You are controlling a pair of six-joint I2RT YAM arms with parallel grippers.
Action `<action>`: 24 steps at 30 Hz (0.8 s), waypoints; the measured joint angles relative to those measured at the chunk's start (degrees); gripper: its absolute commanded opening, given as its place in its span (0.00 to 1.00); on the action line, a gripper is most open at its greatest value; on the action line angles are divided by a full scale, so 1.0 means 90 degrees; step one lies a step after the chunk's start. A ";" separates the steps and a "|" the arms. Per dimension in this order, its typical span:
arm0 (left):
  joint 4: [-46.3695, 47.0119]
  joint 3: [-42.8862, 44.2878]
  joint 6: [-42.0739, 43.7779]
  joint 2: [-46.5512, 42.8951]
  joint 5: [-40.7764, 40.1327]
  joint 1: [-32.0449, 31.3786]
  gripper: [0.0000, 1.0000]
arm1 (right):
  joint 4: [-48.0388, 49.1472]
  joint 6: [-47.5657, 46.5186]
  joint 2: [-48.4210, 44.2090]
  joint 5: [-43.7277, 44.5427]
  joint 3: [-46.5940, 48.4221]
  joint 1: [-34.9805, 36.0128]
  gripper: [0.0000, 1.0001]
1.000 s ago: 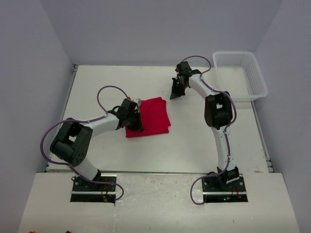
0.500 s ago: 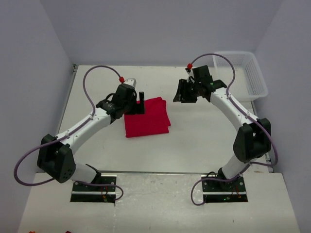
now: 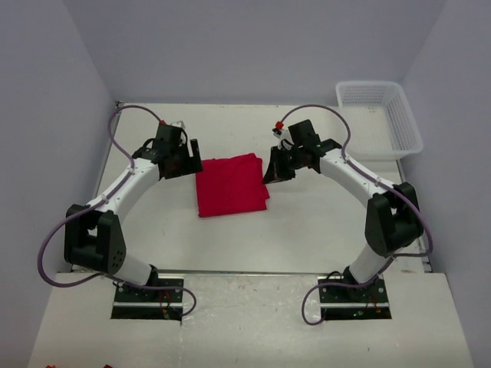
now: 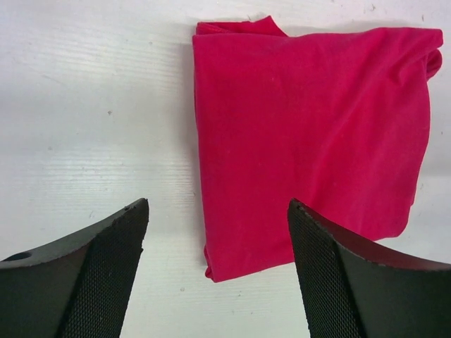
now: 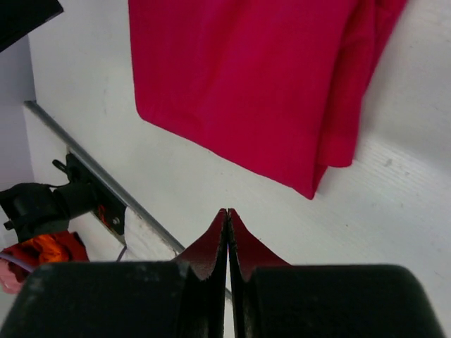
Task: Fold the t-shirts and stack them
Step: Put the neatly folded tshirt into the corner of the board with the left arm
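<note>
One red t-shirt (image 3: 230, 184) lies folded into a flat rectangle in the middle of the table. My left gripper (image 3: 192, 159) hovers just off its left edge, open, nothing between its fingers. In the left wrist view the t-shirt (image 4: 310, 127) fills the upper right, and its near corner shows between the spread tips of the left gripper (image 4: 217, 208). My right gripper (image 3: 270, 175) sits shut at the shirt's right edge, holding nothing. The right wrist view shows the pressed-together tips of the right gripper (image 5: 227, 213) over bare table, with the t-shirt (image 5: 246, 84) a little beyond them.
A white mesh basket (image 3: 380, 115) stands at the back right corner. The table's near edge has a metal rail (image 5: 106, 190), and some orange-red clutter (image 5: 42, 250) lies below it. Walls close in the table on three sides.
My left gripper has let go of the shirt's left edge, opened and drawn back to the upper left. My right gripper has swung toward the shirt's right edge.
</note>
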 measured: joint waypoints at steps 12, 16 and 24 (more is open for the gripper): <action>0.0663 -0.0765 0.0238 0.0869 0.1472 0.0877 0.81 | 0.0216 0.0177 0.2166 -0.0828 0.1428 0.0231 0.00; 0.0935 -0.0940 0.0311 0.1141 0.1953 0.1112 0.80 | 0.0163 0.0204 0.2625 -0.0908 0.1875 0.0231 0.00; 0.1613 -0.1073 0.0260 0.1491 0.3070 0.1214 0.82 | 0.0131 0.0301 0.2764 -0.0899 0.2227 0.0231 0.00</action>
